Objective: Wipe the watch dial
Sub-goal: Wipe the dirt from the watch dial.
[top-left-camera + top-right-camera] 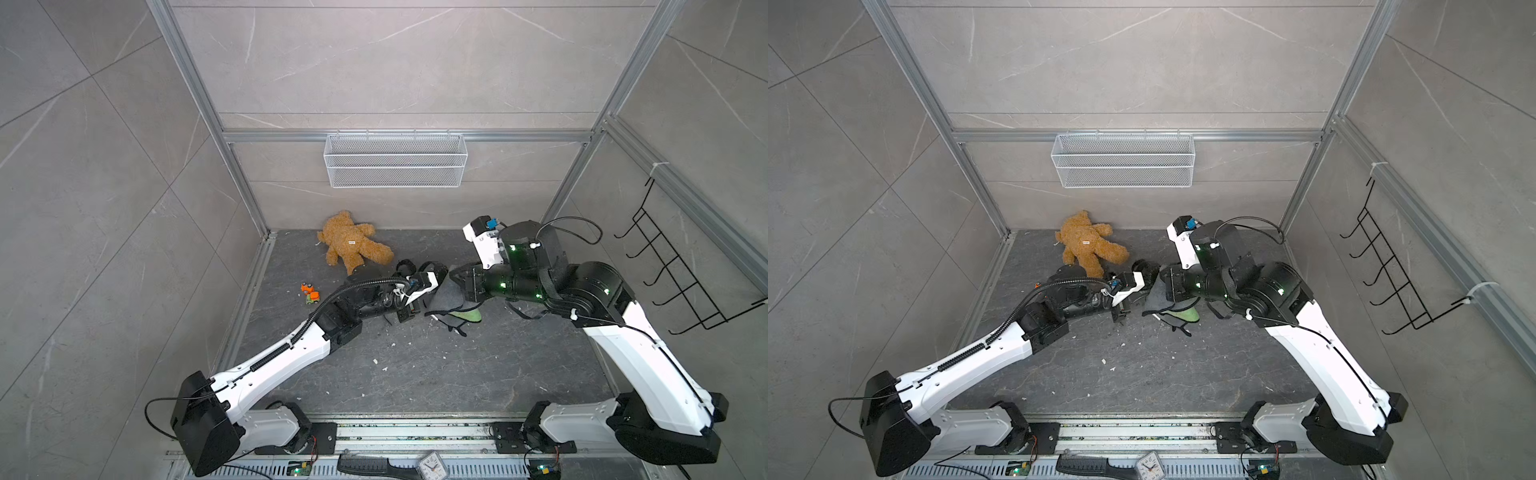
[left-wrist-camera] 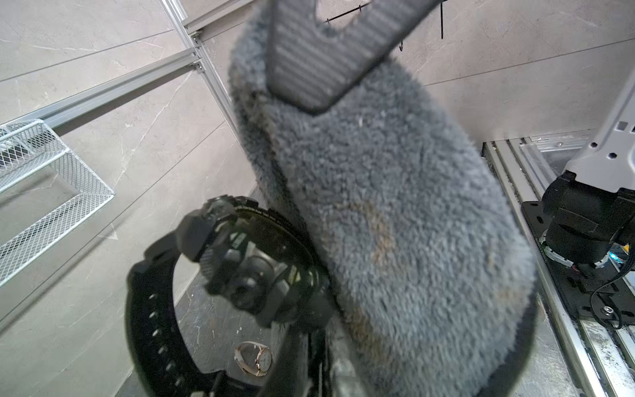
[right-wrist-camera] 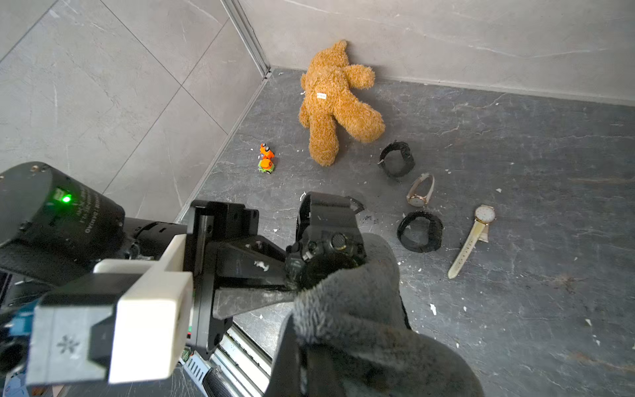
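Note:
My left gripper is shut on a chunky black watch and holds it above the floor by its strap. My right gripper is shut on a grey fluffy cloth, and its fingers are buried in the pile. The cloth lies against the watch dial and covers one side of it. In the right wrist view the cloth overlaps the held watch next to the left fingers. In both top views the two grippers meet at mid-floor, at the cloth.
On the floor lie two black watches, two beige-strap watches, a brown teddy bear and an orange toy car. A wire basket hangs on the back wall, a hook rack on the right.

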Robot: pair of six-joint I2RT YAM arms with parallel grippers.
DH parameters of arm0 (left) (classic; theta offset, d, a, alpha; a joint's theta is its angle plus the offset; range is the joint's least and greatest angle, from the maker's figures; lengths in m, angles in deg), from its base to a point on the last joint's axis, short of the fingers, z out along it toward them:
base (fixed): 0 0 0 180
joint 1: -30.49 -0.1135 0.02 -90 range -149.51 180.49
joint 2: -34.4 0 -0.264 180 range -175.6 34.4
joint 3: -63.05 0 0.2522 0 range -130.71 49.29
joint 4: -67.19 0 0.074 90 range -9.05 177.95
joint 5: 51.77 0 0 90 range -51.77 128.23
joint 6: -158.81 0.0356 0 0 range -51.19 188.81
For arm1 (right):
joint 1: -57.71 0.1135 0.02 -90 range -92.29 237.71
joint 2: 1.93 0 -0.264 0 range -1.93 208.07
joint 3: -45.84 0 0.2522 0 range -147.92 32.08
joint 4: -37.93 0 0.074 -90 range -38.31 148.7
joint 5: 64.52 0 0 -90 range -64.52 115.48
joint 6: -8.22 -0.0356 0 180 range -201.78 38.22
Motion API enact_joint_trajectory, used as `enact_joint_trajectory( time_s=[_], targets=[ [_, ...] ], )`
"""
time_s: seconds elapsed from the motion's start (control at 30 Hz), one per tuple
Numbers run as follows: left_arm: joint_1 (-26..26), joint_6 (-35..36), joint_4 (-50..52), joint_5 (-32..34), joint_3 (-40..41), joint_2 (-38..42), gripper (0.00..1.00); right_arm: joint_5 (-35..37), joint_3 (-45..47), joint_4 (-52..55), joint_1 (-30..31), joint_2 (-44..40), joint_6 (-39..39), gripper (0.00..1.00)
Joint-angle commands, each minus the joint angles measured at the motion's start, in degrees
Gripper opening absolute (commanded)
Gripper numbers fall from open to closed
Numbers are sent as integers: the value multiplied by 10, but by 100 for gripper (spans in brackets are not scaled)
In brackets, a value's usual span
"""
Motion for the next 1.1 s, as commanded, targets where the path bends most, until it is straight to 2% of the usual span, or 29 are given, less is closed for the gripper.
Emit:
enact_joint_trajectory(
  time_s=[0.0,0.43,0.63,0.9,1.07],
  targets=[
    [-4,-8,-35,-19,-1,4,0,-17,22,-42,1,8,10,0],
    [-4,-4,-40,-26,4,36,0,-32,129,-130,-2,17,-17,0],
    [-6,-3,-42,-27,7,53,0,-54,182,-162,-30,-1,-36,0],
    [-6,-18,-45,-39,-6,65,0,-72,214,-179,-47,-11,-39,0],
    [-6,-16,-33,-30,-4,74,0,-58,226,-159,-56,-17,-36,0]
  ],
)
